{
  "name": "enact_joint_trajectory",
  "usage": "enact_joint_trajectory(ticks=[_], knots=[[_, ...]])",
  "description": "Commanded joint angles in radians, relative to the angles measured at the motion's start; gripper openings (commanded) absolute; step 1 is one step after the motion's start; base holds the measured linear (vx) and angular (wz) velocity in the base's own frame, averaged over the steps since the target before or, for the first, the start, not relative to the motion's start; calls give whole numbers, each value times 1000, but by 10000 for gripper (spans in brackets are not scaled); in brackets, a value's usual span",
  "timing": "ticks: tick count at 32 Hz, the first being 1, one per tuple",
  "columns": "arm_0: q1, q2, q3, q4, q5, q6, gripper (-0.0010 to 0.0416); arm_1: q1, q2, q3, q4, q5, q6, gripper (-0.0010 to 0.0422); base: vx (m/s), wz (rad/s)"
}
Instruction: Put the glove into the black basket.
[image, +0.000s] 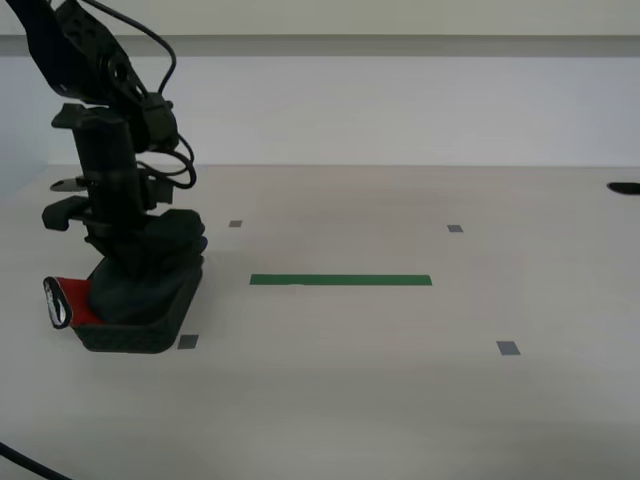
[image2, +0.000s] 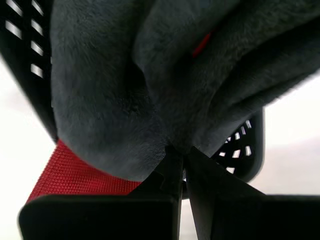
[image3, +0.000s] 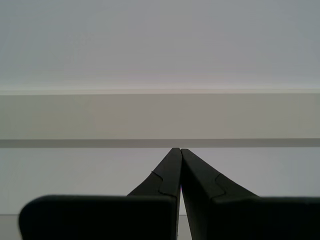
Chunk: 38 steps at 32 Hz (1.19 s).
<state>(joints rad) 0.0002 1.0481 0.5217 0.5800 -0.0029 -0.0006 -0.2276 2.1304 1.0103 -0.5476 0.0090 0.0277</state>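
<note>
**Glove pinched over the basket**

My second gripper (image2: 179, 150) was clamped on a fold of the glove (image2: 150, 90), its jaws pressed together on the dark grey fabric. Only the second wrist view showed that pinch (the exterior view hid the jaws behind the arm). The glove lay in the black basket (image: 150, 335), its red cuff (image: 72, 300) hanging over the end at the exterior view's left. My first gripper (image3: 179, 150), jaws together on nothing, faced a pale wall (image3: 160, 50).
</note>
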Motion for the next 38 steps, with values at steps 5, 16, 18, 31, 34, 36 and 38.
enact_joint_trajectory(ticks=[5,16,18,31,34,36,38], knots=[[0,0,2,0,0,0,1,3,82,34,53,-2,-9,11,0,0],[0,0,2,-5,0,0,1,5,63,167,-196,-2,-43,264,0,0],[0,0,2,-5,0,0,1,4,55,193,-259,-2,-43,265,0,0],[0,0,2,-5,0,0,1,4,55,257,-322,-2,-40,4,0,0],[0,0,2,-5,0,0,1,3,55,257,-322,-2,-40,5,0,0],[0,0,2,-5,0,0,0,3,55,257,-320,-2,-40,4,0,0],[0,0,2,-5,0,0,1,4,55,257,-317,-2,-40,4,0,0]])
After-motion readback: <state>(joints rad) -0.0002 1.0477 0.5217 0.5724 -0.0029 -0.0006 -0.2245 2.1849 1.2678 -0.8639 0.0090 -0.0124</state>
